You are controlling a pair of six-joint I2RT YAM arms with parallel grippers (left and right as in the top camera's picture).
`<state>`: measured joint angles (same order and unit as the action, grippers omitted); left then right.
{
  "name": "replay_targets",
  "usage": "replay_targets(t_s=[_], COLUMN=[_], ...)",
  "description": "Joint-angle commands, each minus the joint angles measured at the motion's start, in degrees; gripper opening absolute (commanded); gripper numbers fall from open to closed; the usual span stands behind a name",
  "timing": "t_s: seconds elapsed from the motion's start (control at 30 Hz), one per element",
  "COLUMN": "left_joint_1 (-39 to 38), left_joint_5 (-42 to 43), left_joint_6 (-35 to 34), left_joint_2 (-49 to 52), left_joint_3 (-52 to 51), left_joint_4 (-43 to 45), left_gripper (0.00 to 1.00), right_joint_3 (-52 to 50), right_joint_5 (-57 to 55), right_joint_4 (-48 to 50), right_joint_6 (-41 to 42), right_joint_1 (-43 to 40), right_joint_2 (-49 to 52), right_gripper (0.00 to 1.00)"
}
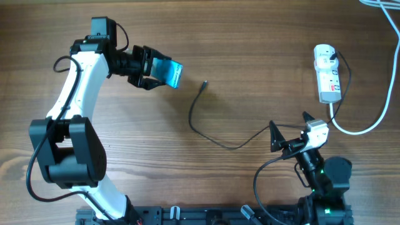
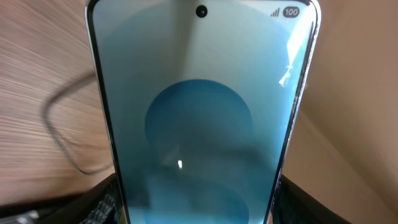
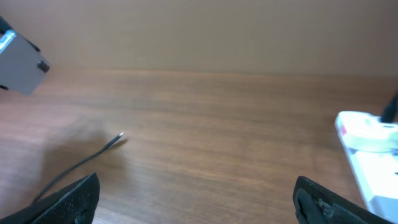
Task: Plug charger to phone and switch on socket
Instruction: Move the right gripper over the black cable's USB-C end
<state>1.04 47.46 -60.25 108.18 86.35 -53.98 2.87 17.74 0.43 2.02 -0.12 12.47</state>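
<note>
Lower right: my right hand gapes wide, empty | centre: charger snakes over the bench, tip pointing up-frame | upper left: my left hand clamps the phone, long axis left-right, free end toward that tip | upper right: socket lies lengthwise up-frame, white lead curling beside.

The phone is being held tilted on the left, its turquoise screen showing a darker oval and a battery reading of 100. The charger is lying loose in the middle as a thin black cable, its small connector tip pointing up-frame past the phone but staying well apart from it. The socket, a white strip with red marks, is lying flat at the far right.
</note>
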Motion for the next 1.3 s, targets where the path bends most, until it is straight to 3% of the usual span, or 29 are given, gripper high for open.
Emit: replay_targets(t_s=[0.0, 0.33, 0.53, 0.8, 0.9, 1.0, 1.13, 1.27], left_joint_1=[0.1, 0.1, 0.1, 0.0, 0.0, 0.0, 0.0, -0.7], left_joint_5=[-10.8, -34.8, -37.4, -40.9, -41.0, -41.0, -41.0, -42.3], left_joint_6=[4.5, 7.6, 15.1, 15.1, 16.6, 16.6, 16.6, 16.6], left_joint_2=[-2.0, -2.0, -2.0, -2.0, -2.0, -2.0, -2.0, -2.0], left_joint_3=[1.0, 1.0, 1.0, 1.0, 1.0, 1.0, 1.0, 1.0], left_joint_4=[-1.2, -5.3, -5.7, -6.3, -6.5, -6.5, -6.5, -6.5], left_gripper=[0.04, 0.04, 0.04, 0.04, 0.04, 0.04, 0.04, 0.04], right_joint_3=[5.9, 21.4, 33.1, 49.5, 50.9, 50.9, 50.9, 54.7], right_joint_5=[4.3, 16.3, 21.7, 24.5, 31.6, 31.8, 30.4, 30.4], right_joint_4=[0.3, -4.8, -16.3, -34.8, -25.9, -19.5, -20.0, -25.9], right_joint_6=[3.1, 7.1, 6.8, 6.9, 10.2, 18.5, 25.2, 24.9], right_joint_1=[0.3, 0.3, 0.3, 0.3, 0.3, 0.3, 0.3, 0.6], right_joint_2=[6.6, 28.6, 37.5, 44.9, 44.8, 45.2, 48.7, 54.9], right_gripper=[1.00, 1.00, 1.00, 1.00, 1.00, 1.00, 1.00, 1.00])
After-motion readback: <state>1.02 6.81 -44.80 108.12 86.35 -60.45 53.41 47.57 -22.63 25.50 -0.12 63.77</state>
